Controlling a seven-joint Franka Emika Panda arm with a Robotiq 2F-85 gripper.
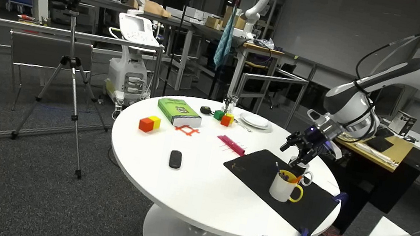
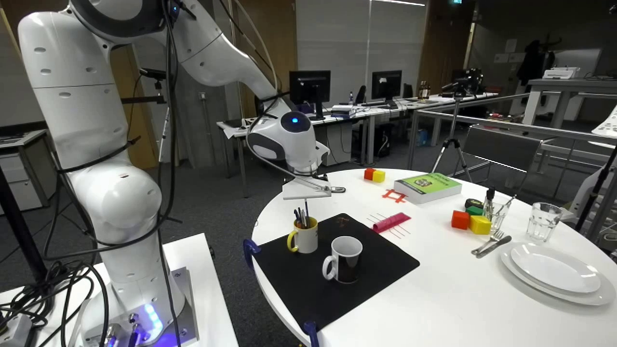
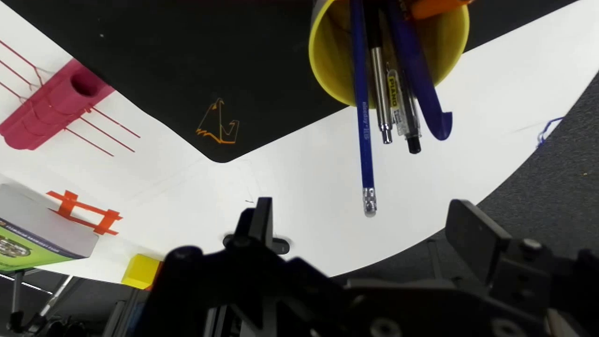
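Plainly, the gripper (image 3: pixel 360 210) stands with its jaws spread around nothing, and the blue pencil (image 3: pixel 365 154) lies ahead of the gap, leaning out of the yellow-lined mug (image 2: pixel 307 243) on the black mat (image 2: pixel 308 291). Its long axis runs steeply upward, eraser end toward the middle of that gap, though how near it comes is hard to judge.

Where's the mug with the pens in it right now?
In an exterior view, the pen mug stands on the black mat, left of and behind the black-and-white mug. In the wrist view it shows at the top, right of centre.
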